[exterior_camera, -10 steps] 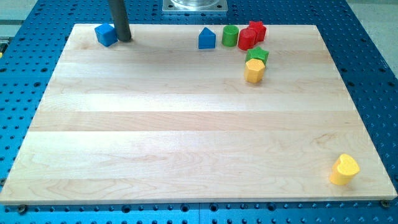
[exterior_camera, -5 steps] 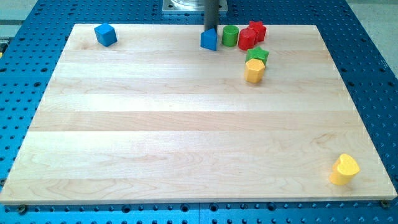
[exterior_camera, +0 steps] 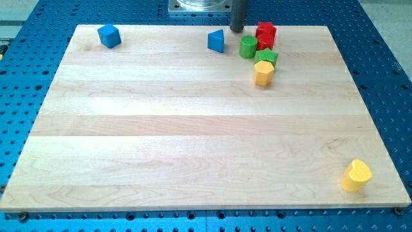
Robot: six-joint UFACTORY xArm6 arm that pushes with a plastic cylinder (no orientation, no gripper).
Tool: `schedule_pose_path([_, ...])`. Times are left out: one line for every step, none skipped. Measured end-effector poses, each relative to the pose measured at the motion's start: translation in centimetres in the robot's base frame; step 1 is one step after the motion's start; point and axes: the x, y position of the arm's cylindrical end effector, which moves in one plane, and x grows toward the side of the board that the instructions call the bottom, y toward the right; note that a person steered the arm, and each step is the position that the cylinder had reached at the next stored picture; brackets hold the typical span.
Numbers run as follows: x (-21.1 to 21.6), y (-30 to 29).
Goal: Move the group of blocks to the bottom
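A cluster of blocks sits near the top edge of the wooden board (exterior_camera: pixel 193 129), right of centre. It holds a green cylinder (exterior_camera: pixel 248 47), red blocks (exterior_camera: pixel 265 34) packed together, a green star (exterior_camera: pixel 266 57) and a yellow hexagon-like block (exterior_camera: pixel 262 73). A blue house-shaped block (exterior_camera: pixel 216 40) stands just left of the cluster. My tip (exterior_camera: pixel 236 30) is at the board's top edge, between the blue block and the red blocks, just above and left of the green cylinder.
A blue cube (exterior_camera: pixel 109 35) lies alone at the top left corner. A yellow heart (exterior_camera: pixel 356 175) lies alone near the bottom right corner. A metal mount (exterior_camera: pixel 199 6) is beyond the top edge.
My tip has swept right along the top edge, from the blue cube past the blue house block. The green cylinder has shifted down and right against the red blocks; the blue house block turned slightly.
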Motion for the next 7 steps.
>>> schedule_pose_path([0.0, 4.5])
schedule_pose_path([0.0, 8.5])
schedule_pose_path([2.7, 7.8])
schedule_pose_path([5.4, 3.0])
schedule_pose_path([4.6, 3.2])
schedule_pose_path([10.5, 1.9])
schedule_pose_path([11.3, 0.8])
